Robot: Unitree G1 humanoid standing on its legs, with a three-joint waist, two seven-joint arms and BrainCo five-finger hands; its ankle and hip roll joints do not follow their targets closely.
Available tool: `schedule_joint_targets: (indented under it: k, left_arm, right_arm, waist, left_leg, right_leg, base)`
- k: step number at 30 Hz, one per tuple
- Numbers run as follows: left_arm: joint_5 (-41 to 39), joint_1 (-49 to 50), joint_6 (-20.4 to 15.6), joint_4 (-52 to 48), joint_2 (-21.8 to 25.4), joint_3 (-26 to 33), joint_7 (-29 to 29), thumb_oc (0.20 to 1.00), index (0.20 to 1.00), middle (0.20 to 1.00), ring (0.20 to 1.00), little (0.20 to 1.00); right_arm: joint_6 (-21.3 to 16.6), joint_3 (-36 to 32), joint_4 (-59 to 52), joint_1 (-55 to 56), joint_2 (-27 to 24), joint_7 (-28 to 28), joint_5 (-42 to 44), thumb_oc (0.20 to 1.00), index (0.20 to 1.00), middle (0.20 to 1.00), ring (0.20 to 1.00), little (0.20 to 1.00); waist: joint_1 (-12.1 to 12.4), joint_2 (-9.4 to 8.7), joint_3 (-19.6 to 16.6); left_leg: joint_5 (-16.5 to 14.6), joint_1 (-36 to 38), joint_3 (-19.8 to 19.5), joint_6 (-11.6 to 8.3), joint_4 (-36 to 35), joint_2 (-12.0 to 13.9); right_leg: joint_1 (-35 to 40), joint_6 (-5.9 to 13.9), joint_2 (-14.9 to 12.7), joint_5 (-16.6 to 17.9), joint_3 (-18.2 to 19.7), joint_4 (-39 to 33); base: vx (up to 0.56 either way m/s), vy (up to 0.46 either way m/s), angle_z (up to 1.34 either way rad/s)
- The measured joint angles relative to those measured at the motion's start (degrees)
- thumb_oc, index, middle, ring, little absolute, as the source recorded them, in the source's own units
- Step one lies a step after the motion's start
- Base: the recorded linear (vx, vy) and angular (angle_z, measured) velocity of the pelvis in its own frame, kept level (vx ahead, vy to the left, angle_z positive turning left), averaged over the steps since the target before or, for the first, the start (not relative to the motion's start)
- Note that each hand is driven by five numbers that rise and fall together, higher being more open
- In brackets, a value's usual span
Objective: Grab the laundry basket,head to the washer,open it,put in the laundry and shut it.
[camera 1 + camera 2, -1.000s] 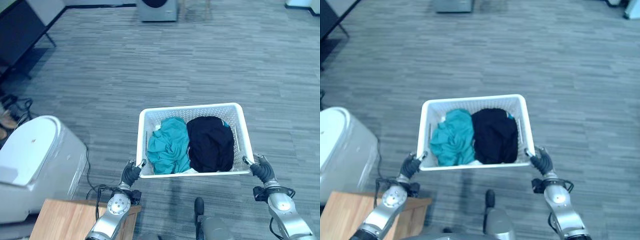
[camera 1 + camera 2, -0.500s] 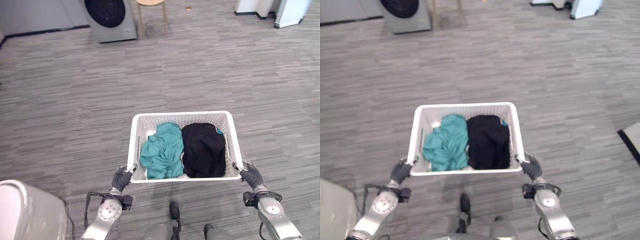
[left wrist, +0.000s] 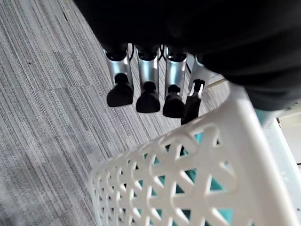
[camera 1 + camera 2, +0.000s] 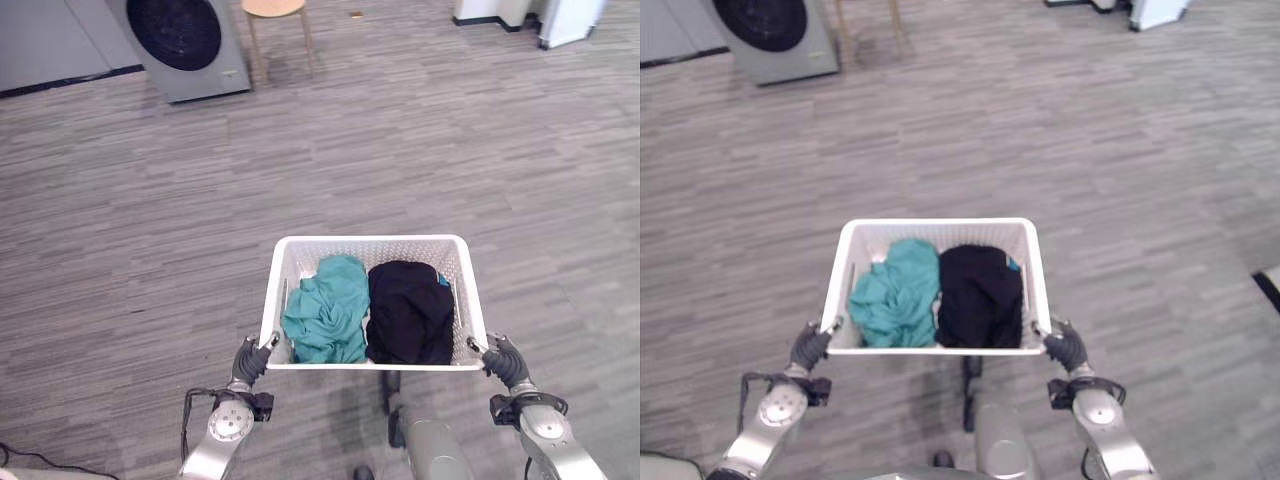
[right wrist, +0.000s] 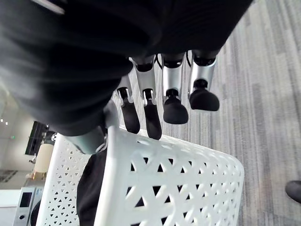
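A white laundry basket (image 4: 370, 242) hangs in front of me above the grey floor. My left hand (image 4: 250, 360) grips its near left corner and my right hand (image 4: 503, 360) grips its near right corner. Inside lie a teal garment (image 4: 325, 310) on the left and a black garment (image 4: 405, 312) on the right. In the left wrist view my fingers (image 3: 148, 94) reach down the outside of the basket's lattice wall (image 3: 188, 169). The right wrist view shows that hand's fingers (image 5: 174, 94) against the basket wall (image 5: 169, 179) in the same way. The grey washer (image 4: 185, 45), its dark round door shut, stands far ahead on the left.
A wooden stool (image 4: 275, 20) stands just right of the washer. White furniture (image 4: 560, 15) sits at the far right. Grey carpet stretches between me and the washer. A dark-edged mat corner (image 4: 1270, 285) shows at the right.
The view has swung round: the white appliance and wooden surface at the lower left have left the picture, and the washer now shows larger at the far left. Both hands still hold the basket.
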Motion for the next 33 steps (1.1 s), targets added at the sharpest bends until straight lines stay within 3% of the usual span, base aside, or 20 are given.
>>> schedule_joint_targets:
  k: [2, 3, 5, 6, 7, 8, 9, 11, 13, 15, 16, 17, 19, 20, 23, 27, 29, 31, 32, 33]
  left_arm:
    - [-0.02, 0.08, 0.87, -0.08, 0.15, -0.31, -0.36, 0.200, 0.200, 0.200, 0.200, 0.200]
    - [-0.04, 0.46, 1.00, -1.55, 0.98, -0.23, -0.47, 0.200, 0.200, 0.200, 0.200, 0.200]
    - [-0.05, 0.45, 1.00, -3.11, 2.28, 0.05, -0.46, 0.200, 0.200, 0.200, 0.200, 0.200]
    - [-0.11, 0.42, 1.00, -3.48, 2.91, 0.41, -0.47, 0.200, 0.200, 0.200, 0.200, 0.200]
    - [-0.18, -0.06, 0.97, -4.88, 4.56, 0.25, -0.62, 0.200, 0.200, 0.200, 0.200, 0.200]
    - [-0.18, -0.61, 0.89, -5.25, 4.47, 0.27, -0.68, 0.200, 0.200, 0.200, 0.200, 0.200]
    - [-0.18, -0.95, 0.89, -6.21, 4.45, 0.54, -0.67, 0.200, 0.200, 0.200, 0.200, 0.200]
    - [-0.17, -0.57, 0.80, -6.37, 4.35, 0.75, -0.81, 0.200, 0.200, 0.200, 0.200, 0.200]
    - [-0.15, -0.08, 0.94, -6.28, 3.98, 0.90, -0.89, 0.200, 0.200, 0.200, 0.200, 0.200]
    - [-0.07, 1.30, 0.97, -6.34, 3.95, 1.71, -1.05, 0.200, 0.200, 0.200, 0.200, 0.200]
    - [-0.05, 2.81, 0.97, -6.44, 3.72, 2.07, -1.07, 0.200, 0.200, 0.200, 0.200, 0.200]
    - [-0.04, 3.95, 1.28, -6.37, 3.72, 2.26, -1.10, 0.200, 0.200, 0.200, 0.200, 0.200]
    - [0.00, 4.33, 1.61, -6.48, 3.82, 2.12, -1.27, 0.200, 0.200, 0.200, 0.200, 0.200]
    - [0.02, 3.89, 1.61, -6.50, 4.22, 2.13, -1.46, 0.200, 0.200, 0.200, 0.200, 0.200]
    - [0.09, 1.52, 2.16, -6.19, 5.14, 2.13, -1.65, 0.200, 0.200, 0.200, 0.200, 0.200]
    - [0.04, 0.58, 2.01, -6.37, 6.07, 2.88, -1.38, 0.200, 0.200, 0.200, 0.200, 0.200]
    - [0.01, 0.55, 1.87, -6.36, 6.11, 2.95, -1.20, 0.200, 0.200, 0.200, 0.200, 0.200]
    - [0.01, 0.49, 1.74, -5.39, 5.39, 2.87, -1.06, 0.200, 0.200, 0.200, 0.200, 0.200]
    - [0.02, 0.25, 1.32, -2.81, 3.54, 2.89, -1.07, 0.200, 0.200, 0.200, 0.200, 0.200]
    - [0.07, 0.40, 1.33, -1.10, 2.20, 2.88, -1.08, 0.200, 0.200, 0.200, 0.200, 0.200]
  right_arm:
    - [0.00, -0.42, 0.57, -0.68, -0.22, 1.09, -0.06, 0.200, 0.200, 0.200, 0.200, 0.200]
    - [-0.08, -0.33, 0.18, -0.93, -0.70, 1.48, -0.07, 0.200, 0.200, 0.200, 0.200, 0.200]
    - [-0.08, -0.85, -0.02, -1.51, 0.40, 1.47, -0.07, 0.200, 0.200, 0.200, 0.200, 0.200]
    - [-0.08, -0.88, -0.17, -2.44, 0.83, 1.42, -0.07, 0.200, 0.200, 0.200, 0.200, 0.200]
    - [-0.11, -1.17, -0.87, -3.35, 1.05, 1.25, -0.07, 0.200, 0.200, 0.200, 0.200, 0.200]
    - [-0.12, -1.67, -1.30, -3.65, 1.09, 1.11, -0.07, 0.200, 0.200, 0.200, 0.200, 0.200]
    - [-0.25, -1.97, -1.33, -4.68, 1.12, 1.11, -0.07, 0.200, 0.200, 0.200, 0.200, 0.200]
    - [-1.13, -2.24, -1.24, -6.29, 1.31, 1.08, -0.08, 0.200, 0.200, 0.200, 0.200, 0.200]
    - [-1.14, -1.98, -0.31, -6.55, 0.72, 1.00, -0.09, 0.200, 0.200, 0.200, 0.200, 0.200]
    - [-1.13, -0.70, -0.38, -5.23, 0.48, 1.06, -0.12, 0.200, 0.200, 0.200, 0.200, 0.200]
    - [-1.01, 0.01, -0.53, -4.67, 0.47, 1.09, -0.18, 0.200, 0.200, 0.200, 0.200, 0.200]
    - [-0.88, 0.38, -0.97, -3.11, 1.33, 0.99, -0.79, 0.200, 0.200, 0.200, 0.200, 0.200]
    - [-0.57, 0.10, -1.04, -1.60, 1.99, 1.00, -1.11, 0.200, 0.200, 0.200, 0.200, 0.200]
    - [-0.58, 0.05, -1.19, -1.30, 2.19, 1.01, -1.11, 0.200, 0.200, 0.200, 0.200, 0.200]
    - [-0.40, -0.45, -1.65, -1.10, 2.81, 1.01, -1.12, 0.200, 0.200, 0.200, 0.200, 0.200]
    - [-0.41, -0.42, -3.12, -2.87, 3.01, 1.05, -1.26, 0.200, 0.200, 0.200, 0.200, 0.200]
    - [-0.41, -0.34, -3.11, -3.56, 2.86, 1.07, -1.28, 0.200, 0.200, 0.200, 0.200, 0.200]
    - [0.07, -0.10, -2.90, -3.27, 2.61, 1.13, -1.27, 0.200, 0.200, 0.200, 0.200, 0.200]
    - [0.14, 0.46, -1.52, -2.72, 2.33, 1.16, -1.26, 0.200, 0.200, 0.200, 0.200, 0.200]
    - [0.49, 0.77, -0.26, -2.40, 2.46, 1.23, -1.27, 0.200, 0.200, 0.200, 0.200, 0.200]
  waist:
    - [1.05, 0.45, -0.24]
    - [2.62, 0.29, -0.20]
    - [3.99, -0.77, -0.16]
    - [3.73, -1.66, 0.22]
    - [3.59, -4.82, 0.65]
    - [4.43, -6.46, 1.38]
    - [5.24, -6.88, 1.59]
    - [6.69, -7.02, 1.50]
    - [6.70, -5.40, 1.49]
    - [6.87, -5.02, 1.29]
    - [7.43, -4.04, 0.74]
    - [7.08, -4.74, 0.03]
    - [6.99, -5.39, -0.83]
    - [6.11, -5.72, -0.95]
    - [6.12, -5.84, -0.94]
    - [6.61, -5.39, -0.76]
    - [6.63, -4.86, -0.59]
    - [5.98, -3.66, -0.29]
    - [4.52, -2.98, -0.86]
    - [4.36, -2.02, -0.77]
  left_leg:
    - [0.89, -4.91, 0.91, -1.46, 13.12, 1.34]
    - [3.60, -12.50, 3.12, -4.20, 30.91, 3.92]
    - [1.46, -17.17, 5.13, -5.61, 37.90, 8.01]
    - [0.58, -18.59, 4.83, -6.44, 36.75, 8.57]
    - [-0.24, -22.23, 5.10, -5.32, 34.84, 7.88]
    - [-0.42, -23.43, 5.27, -4.74, 29.97, 6.82]
    - [0.07, -25.69, 5.45, -4.11, 26.25, 6.74]
    - [3.61, -29.92, 6.53, -2.77, 9.52, 5.78]
    - [9.40, -31.67, 6.57, -2.54, 1.27, 6.02]
    - [11.24, -31.74, 6.62, -3.37, -1.40, 5.70]
    - [9.86, -30.53, 6.00, -2.66, -0.86, 6.51]
    - [16.35, -28.81, 4.25, -0.04, 1.29, 5.39]
    - [18.11, -25.99, 3.47, 2.31, 0.29, 3.56]
    - [16.99, -24.74, 3.44, 3.22, -0.84, 2.67]
    - [16.12, -18.27, 3.94, 4.77, -4.61, 0.72]
    - [12.47, -13.15, 3.37, 3.52, -6.75, 0.80]
    - [11.28, -11.72, 3.26, 2.68, -7.32, 1.02]
    - [7.26, -7.44, 2.90, 1.84, -7.77, 0.85]
    - [3.13, -5.69, 1.38, 1.82, -5.89, 0.50]
    - [-0.72, -3.53, 0.02, 0.89, -4.15, 0.52]
  right_leg:
    - [2.81, -2.69, 0.33, -2.44, -0.16, 0.01]
    - [6.05, -3.41, 0.88, -4.63, 0.11, -1.02]
    - [10.15, -3.33, 1.69, -5.17, 1.29, -3.10]
    - [11.89, -3.33, 1.56, -5.17, 2.47, -3.59]
    - [15.87, -4.79, -0.12, -8.12, 6.12, -5.52]
    - [18.39, -2.07, -1.28, -8.36, 6.51, -6.98]
    - [19.49, -2.06, -1.37, -8.37, 7.17, -7.57]
    - [24.33, 0.12, -1.48, -10.59, 8.54, -10.94]
    - [27.84, 2.07, -0.31, -12.07, 8.10, -11.17]
    - [31.08, 2.62, -0.06, -14.01, 7.62, -11.16]
    - [33.25, 3.50, 0.75, -15.46, 8.38, -11.15]
    - [35.38, 5.47, -0.69, -18.87, 8.22, -8.18]
    - [32.48, 7.13, -2.80, -22.15, 8.14, -0.04]
    - [31.30, 7.35, -2.90, -22.23, 8.69, 2.41]
    - [20.88, 10.89, -4.51, -24.15, 9.59, 25.76]
    - [9.41, 9.65, -4.48, -24.91, 6.25, 30.58]
    - [4.69, 8.96, -3.95, -25.15, 4.39, 26.82]
    - [-2.66, 7.80, -2.27, -16.85, 2.25, 5.55]
    - [-3.50, 8.54, -3.18, -9.87, 2.13, -7.98]
    - [-5.74, 9.21, -5.11, -8.31, 1.28, -11.70]
  base:
    - [0.34, -0.326, 0.22]
    - [0.21, -0.200, 0.05]
    - [0.28, -0.167, -0.02]
    - [0.47, -0.179, 0.30]
    - [0.46, -0.101, 0.31]
    - [0.34, -0.013, 0.05]
    - [0.37, 0.012, -0.40]
    - [0.37, 0.022, -0.46]
    - [0.38, 0.028, -0.31]
    - [0.34, 0.068, -0.60]
    - [0.39, 0.110, -1.05]
    - [0.52, 0.149, -0.89]
    - [0.34, 0.132, -0.44]
    - [0.37, 0.137, -0.27]
    - [0.22, 0.058, -0.11]
    - [0.31, 0.005, -0.10]
    - [0.33, -0.066, -0.05]
    - [0.58, -0.207, 0.18]
    - [0.86, -0.391, 0.40]
    - [0.76, -0.380, 0.87]
